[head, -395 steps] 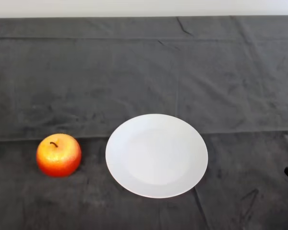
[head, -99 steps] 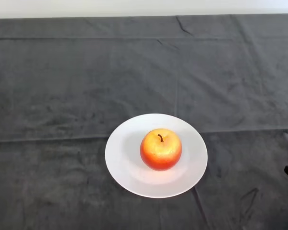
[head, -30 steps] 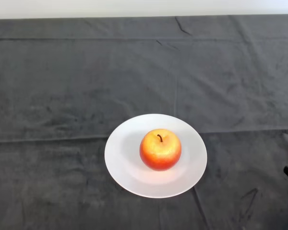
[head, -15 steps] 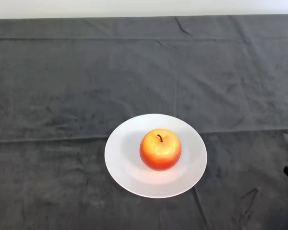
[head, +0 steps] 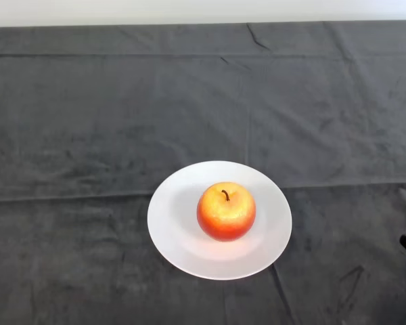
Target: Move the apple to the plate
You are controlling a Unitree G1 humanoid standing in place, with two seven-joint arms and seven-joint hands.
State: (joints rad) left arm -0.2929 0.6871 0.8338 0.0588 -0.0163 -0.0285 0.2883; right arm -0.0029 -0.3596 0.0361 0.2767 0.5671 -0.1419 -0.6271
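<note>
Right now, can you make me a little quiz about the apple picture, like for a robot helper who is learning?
1. True or false: the apple lies on the dark cloth, beside the plate.
2. Which way does the apple's stem point? A) up B) down
3. Fill in: the plate is ___ in colour.

Key: 1 false, it sits on the plate; 2 A; 3 white.

1 apple [head: 226, 210], 1 plate [head: 172, 230], 1 cloth [head: 122, 115]
</note>
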